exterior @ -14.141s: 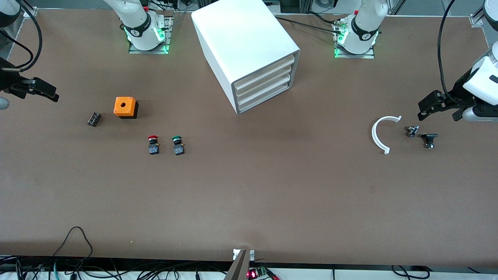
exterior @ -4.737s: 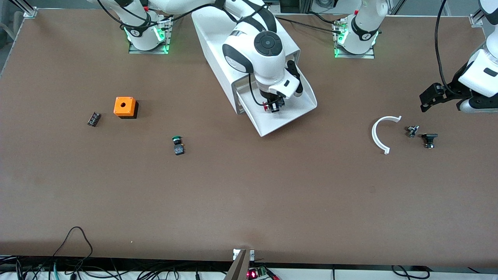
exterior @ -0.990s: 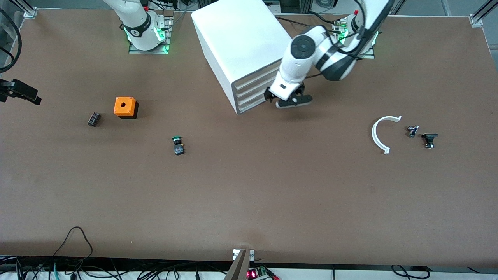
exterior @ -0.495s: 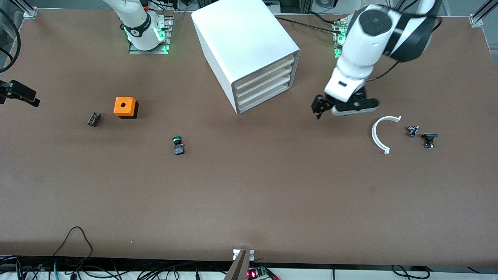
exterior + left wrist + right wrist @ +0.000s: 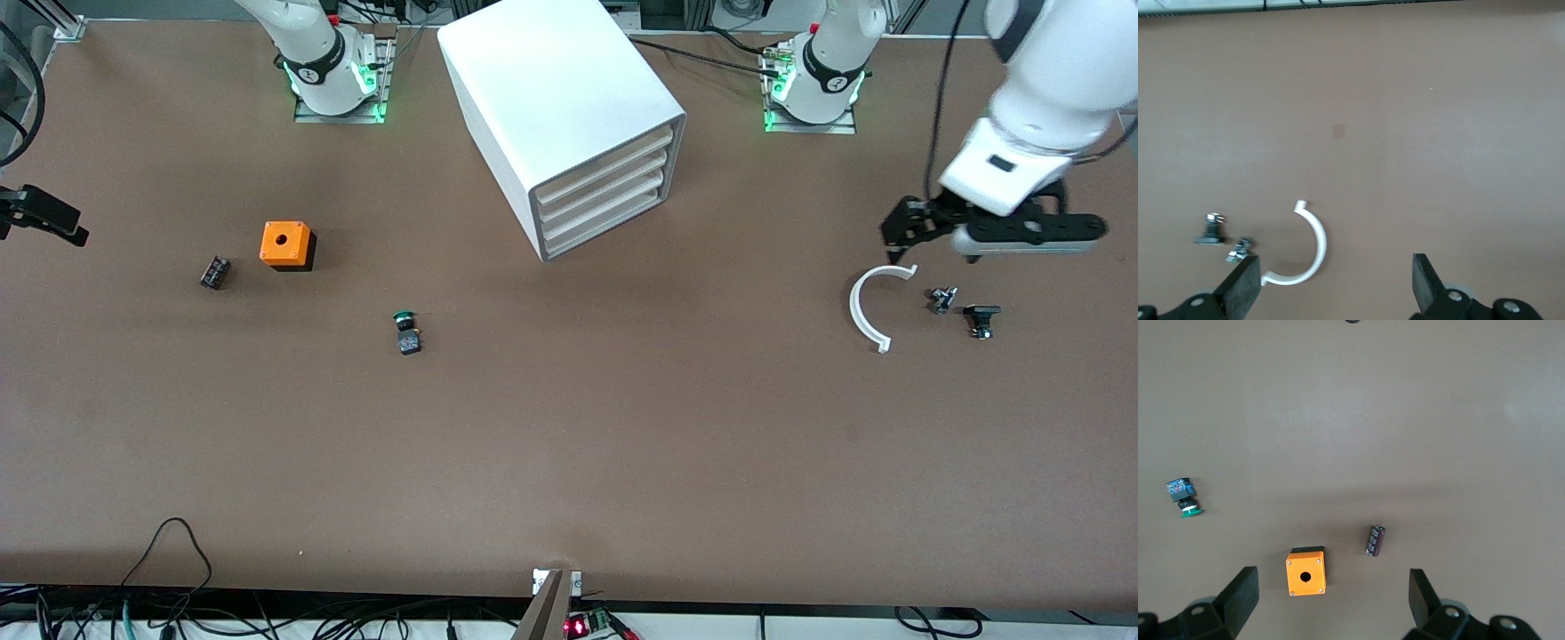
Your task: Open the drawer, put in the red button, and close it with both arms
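Left fingers [image 5: 1245, 283]: spread wide with nothing between them, as shown in the left wrist view.
Left gripper [image 5: 898, 227]: moving in the air over the white curved piece [image 5: 867, 307] at the left arm's end of the table, well apart from the cabinet; no contact is made with anything.
Right fingers [image 5: 1241, 590]: spread wide and empty.
Right gripper [image 5: 53, 218]: held at the table edge at the right arm's end, looking down on the orange box [image 5: 1305, 572]; this arm is judged to be waiting.
Drawer [image 5: 603, 183]: the 2nd of 4 in the white cabinet [image 5: 556, 107], seen flush with the other 3, so it is judged shut.
Red button: not seen on the table in any view; it is presumably inside the shut drawer, though that cannot be confirmed.
Green button [image 5: 406, 331]: left on the open table, nearer the front camera than the cabinet.
Task state: judged complete or nearly so, which would explain both grippers being clear of the cabinet.
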Robot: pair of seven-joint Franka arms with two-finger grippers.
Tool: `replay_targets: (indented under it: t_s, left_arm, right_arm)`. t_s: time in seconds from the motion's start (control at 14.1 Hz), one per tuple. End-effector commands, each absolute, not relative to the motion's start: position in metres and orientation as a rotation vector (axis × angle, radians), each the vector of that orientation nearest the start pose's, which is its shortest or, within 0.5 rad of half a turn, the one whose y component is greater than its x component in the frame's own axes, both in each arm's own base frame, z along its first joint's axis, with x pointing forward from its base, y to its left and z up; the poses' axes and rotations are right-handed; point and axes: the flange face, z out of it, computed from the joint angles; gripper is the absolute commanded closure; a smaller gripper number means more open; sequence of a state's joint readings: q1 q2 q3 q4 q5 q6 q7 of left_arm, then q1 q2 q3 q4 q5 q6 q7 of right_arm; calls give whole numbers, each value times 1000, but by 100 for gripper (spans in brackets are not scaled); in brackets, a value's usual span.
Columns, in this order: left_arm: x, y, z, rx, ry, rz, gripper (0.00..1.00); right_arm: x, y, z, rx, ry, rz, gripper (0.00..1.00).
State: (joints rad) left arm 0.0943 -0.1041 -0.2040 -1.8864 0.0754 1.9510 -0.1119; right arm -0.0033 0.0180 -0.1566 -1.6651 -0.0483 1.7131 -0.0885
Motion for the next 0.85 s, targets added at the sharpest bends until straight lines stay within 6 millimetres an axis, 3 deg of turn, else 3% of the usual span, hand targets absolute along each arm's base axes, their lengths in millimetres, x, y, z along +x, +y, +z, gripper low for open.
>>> replay_targets:
  t_s: [0.0, 0.42, 0.78]
  left_arm:
    - [550, -43, 586, -3053, 129, -239, 0]
    - [558, -55, 608, -3047, 174, -292, 0]
    - [558, -57, 608, -3042, 177, -285, 0]
  right_arm:
    - [562, -94, 583, -3176, 115, -52, 0]
    - [563, -93, 582, -3178, 110, -47, 0]
    - [563, -92, 582, -3181, 105, -46, 0]
